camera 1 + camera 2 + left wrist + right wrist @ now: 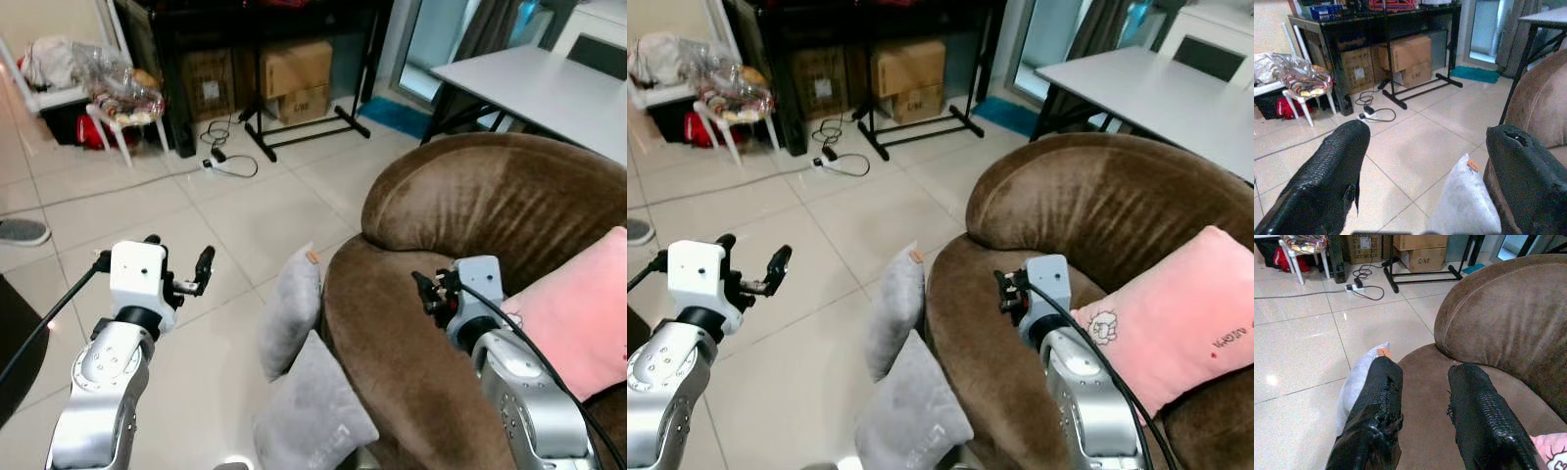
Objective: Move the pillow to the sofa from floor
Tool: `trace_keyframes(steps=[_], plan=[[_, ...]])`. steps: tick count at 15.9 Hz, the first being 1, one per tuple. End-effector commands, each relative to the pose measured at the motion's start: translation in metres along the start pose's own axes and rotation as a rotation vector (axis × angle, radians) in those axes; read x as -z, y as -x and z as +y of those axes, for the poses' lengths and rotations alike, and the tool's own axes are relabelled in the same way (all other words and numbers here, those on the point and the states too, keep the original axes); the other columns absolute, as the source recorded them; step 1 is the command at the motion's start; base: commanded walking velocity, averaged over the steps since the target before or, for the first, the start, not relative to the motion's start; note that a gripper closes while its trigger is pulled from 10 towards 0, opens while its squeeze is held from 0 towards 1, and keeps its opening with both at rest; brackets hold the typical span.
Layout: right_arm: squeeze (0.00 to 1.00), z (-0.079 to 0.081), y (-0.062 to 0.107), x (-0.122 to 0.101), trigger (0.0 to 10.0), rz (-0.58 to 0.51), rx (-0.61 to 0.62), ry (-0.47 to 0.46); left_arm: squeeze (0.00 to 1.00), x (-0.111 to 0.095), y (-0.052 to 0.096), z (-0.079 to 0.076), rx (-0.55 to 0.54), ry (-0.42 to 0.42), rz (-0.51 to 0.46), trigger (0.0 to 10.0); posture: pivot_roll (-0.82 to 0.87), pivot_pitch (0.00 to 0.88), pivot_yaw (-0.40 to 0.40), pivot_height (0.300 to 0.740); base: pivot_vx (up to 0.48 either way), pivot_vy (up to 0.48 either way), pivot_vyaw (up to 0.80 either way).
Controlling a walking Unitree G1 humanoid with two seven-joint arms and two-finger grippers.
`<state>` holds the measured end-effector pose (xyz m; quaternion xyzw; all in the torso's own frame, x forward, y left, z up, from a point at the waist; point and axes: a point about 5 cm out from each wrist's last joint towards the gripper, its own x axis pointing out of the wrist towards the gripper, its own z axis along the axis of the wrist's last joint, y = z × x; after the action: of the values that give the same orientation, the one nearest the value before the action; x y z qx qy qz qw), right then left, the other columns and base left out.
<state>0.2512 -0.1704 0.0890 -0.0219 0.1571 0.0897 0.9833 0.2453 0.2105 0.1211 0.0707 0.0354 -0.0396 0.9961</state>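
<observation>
Two grey pillows lie on the tiled floor against the front of the brown sofa [490, 196]. One grey pillow [292, 311] stands on edge; the other grey pillow [312, 411] lies nearer me. A pink pillow [578, 313] rests on the sofa seat at the right. My left gripper [179, 250] is open and hovers above the floor, left of the pillows. In the left wrist view the standing grey pillow [1464, 205] shows between its fingers. My right gripper [428, 289] is open above the sofa seat, just right of the standing pillow [1359, 377].
A white table [549, 88] stands behind the sofa. Farther back are a black rack [294, 127], cardboard boxes [294, 73], a power strip with cables [220, 162] and a white chair piled with bags [108, 98]. A shoe [20, 232] lies at the far left.
</observation>
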Motion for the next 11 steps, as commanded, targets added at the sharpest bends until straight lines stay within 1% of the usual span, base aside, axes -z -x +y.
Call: trace_keyframes(steps=[1, 5, 7, 8, 11], plan=[[0.00, -0.0014, 0.0015, -0.0011, 10.0, -0.012, -0.003, -0.002, 0.00, 0.0032, 0.0013, -0.0023, 0.005, -0.008, 0.006, 10.0, -0.02, 0.000, -0.063, 0.685, 0.000, 0.000, 0.00], [0.00, 0.0027, 0.0006, -0.0007, 10.0, -0.017, -0.017, -0.008, 0.00, 0.0056, 0.0033, -0.0008, -0.006, -0.013, 0.007, 10.0, -0.02, 0.000, -0.066, 0.650, 0.000, 0.000, 0.00], [0.00, 0.0026, 0.0005, -0.0011, 10.0, -0.018, -0.019, -0.006, 0.00, 0.0055, 0.0037, -0.0005, -0.015, -0.009, 0.003, 10.0, -0.01, 0.000, -0.069, 0.630, 0.000, 0.000, 0.00], [0.00, 0.0016, 0.0005, -0.0014, 10.0, -0.019, -0.018, -0.001, 0.00, 0.0055, 0.0052, -0.0008, -0.020, -0.005, -0.004, 10.0, -0.01, 0.000, -0.070, 0.610, 0.000, 0.000, 0.00], [0.00, 0.0013, 0.0001, -0.0024, 10.0, -0.024, -0.024, 0.002, 0.00, 0.0062, 0.0056, 0.0001, -0.025, -0.022, -0.006, 10.0, -0.02, 0.000, -0.072, 0.580, 0.000, 0.000, 0.00]])
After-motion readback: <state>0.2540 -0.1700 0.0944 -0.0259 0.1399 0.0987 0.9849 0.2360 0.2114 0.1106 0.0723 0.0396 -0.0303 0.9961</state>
